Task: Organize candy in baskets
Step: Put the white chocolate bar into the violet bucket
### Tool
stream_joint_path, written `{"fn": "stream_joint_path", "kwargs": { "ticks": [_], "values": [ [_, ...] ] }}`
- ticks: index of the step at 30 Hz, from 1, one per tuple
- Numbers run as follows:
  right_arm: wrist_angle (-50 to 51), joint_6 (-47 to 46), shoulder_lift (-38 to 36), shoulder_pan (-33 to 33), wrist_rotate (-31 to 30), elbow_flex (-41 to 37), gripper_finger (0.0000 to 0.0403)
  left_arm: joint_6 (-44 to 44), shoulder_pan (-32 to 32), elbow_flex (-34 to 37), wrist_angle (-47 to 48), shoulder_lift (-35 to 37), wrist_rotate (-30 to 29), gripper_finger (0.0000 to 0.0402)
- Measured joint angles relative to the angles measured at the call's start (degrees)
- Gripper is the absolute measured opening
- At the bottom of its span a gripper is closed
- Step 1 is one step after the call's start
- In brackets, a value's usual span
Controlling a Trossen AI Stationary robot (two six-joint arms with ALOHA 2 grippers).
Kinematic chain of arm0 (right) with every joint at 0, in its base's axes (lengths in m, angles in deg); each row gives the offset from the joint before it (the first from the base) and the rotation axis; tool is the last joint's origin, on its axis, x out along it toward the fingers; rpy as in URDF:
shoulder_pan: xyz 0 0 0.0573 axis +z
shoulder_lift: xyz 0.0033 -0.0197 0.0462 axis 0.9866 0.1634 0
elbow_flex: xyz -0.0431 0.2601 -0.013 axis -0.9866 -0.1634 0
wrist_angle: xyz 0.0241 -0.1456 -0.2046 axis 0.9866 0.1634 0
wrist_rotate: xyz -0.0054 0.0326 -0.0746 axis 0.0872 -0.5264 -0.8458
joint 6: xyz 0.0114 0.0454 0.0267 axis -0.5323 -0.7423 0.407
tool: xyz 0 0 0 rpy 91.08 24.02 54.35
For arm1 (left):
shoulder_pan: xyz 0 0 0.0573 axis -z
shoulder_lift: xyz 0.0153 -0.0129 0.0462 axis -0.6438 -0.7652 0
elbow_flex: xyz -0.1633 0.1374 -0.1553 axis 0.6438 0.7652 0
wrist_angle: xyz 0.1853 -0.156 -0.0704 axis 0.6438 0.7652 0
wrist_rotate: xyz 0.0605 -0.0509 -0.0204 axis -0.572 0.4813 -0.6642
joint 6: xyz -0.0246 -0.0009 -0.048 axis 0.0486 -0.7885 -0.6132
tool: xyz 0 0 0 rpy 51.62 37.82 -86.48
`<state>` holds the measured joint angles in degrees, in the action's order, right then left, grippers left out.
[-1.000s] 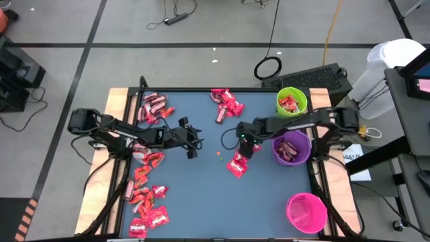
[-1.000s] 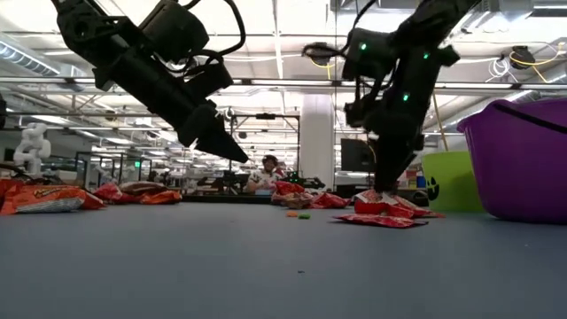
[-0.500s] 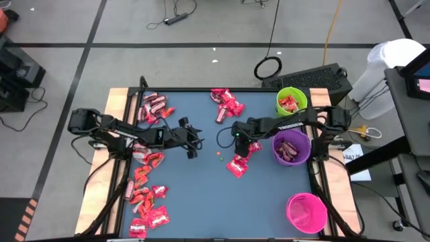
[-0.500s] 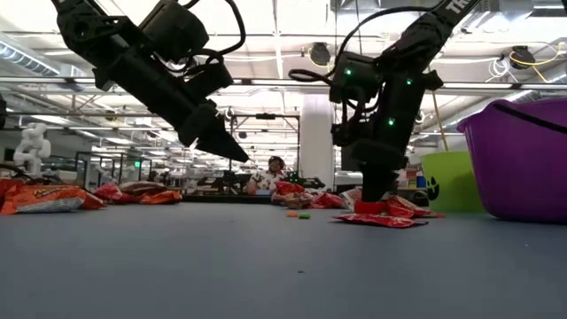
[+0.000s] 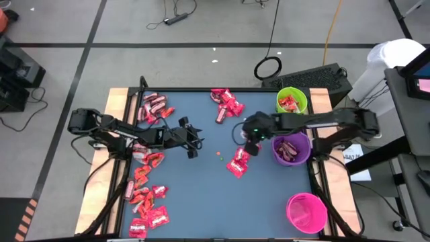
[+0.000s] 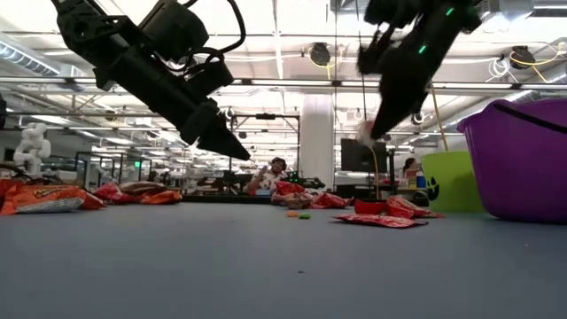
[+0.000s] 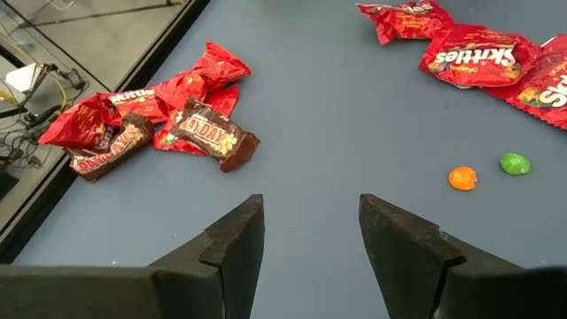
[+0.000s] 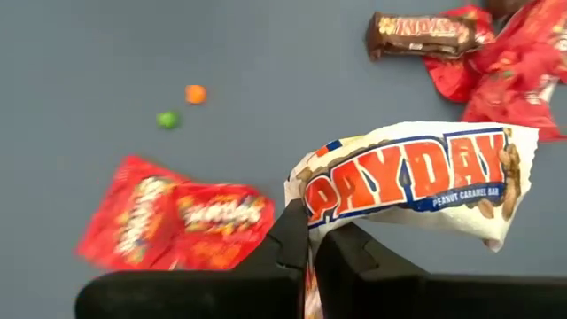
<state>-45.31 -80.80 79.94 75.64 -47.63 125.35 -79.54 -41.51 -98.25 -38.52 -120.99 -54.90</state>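
1. The counter (image 5: pixel 201 195) is a blue-grey surface with candy scattered along its left side, in a cluster at the far middle, and in a small red pile (image 5: pixel 236 163) near the centre.
2. The three baskets stand along the counter's right side: the lime green one (image 5: pixel 291 101) at the far end with candy inside, the purple one (image 5: pixel 291 148) in the middle with dark wrappers inside, and the pink one (image 5: pixel 306 212) nearest.
3. The right gripper (image 8: pixel 312 241) hangs above the counter just beside the purple basket, over the small red pile. Its fingers are clenched on one end of a white PayDay bar (image 8: pixel 416 177), which sticks out sideways from between them, lifted clear of the counter.
4. The left gripper (image 7: pixel 310 232) hovers over bare counter left of centre, fingers released with nothing between them; a pile of red and maroon wrappers (image 7: pixel 151 120) lies ahead of it.
5. Two loose round sweets, orange (image 7: pixel 462 178) and green (image 7: pixel 515 163), lie touching neither pile.
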Motion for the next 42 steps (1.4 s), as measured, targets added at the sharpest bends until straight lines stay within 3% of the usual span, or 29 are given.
{"fn": "stream_joint_path", "kwargs": {
  "ticks": [10,16,21,29,38,42],
  "values": [
    [18.86,-10.83,-22.59,5.39,1.53,0.0,0.0002,0.01,0.0,0.0,0.0,0.0,0.02,0.0192],
    [31.19,-22.05,-30.79,8.07,4.23,0.02,0.0001,0.01,0.0,0.0,0.03,-0.02,0.02,0.0192],
    [40.07,-31.21,-32.49,9.15,5.28,0.01,0.0,0.01,0.0,-0.02,0.0,0.0,0.02,0.0192],
    [39.68,-33.94,-31.81,9.55,5.64,-6.22,0.0004,0.01,0.0,-0.04,0.01,-0.01,0.02,0.0192],
    [36.91,-33.53,-31.83,9.53,6.05,-8.2,0.0089,0.01,0.02,-0.04,0.0,0.0,0.02,0.0192],
    [35.13,-33.24,-31.83,9.53,9.51,-8.16,0.0124,0.01,0.01,-0.04,0.02,-0.01,0.02,0.0192]
  ]
}}
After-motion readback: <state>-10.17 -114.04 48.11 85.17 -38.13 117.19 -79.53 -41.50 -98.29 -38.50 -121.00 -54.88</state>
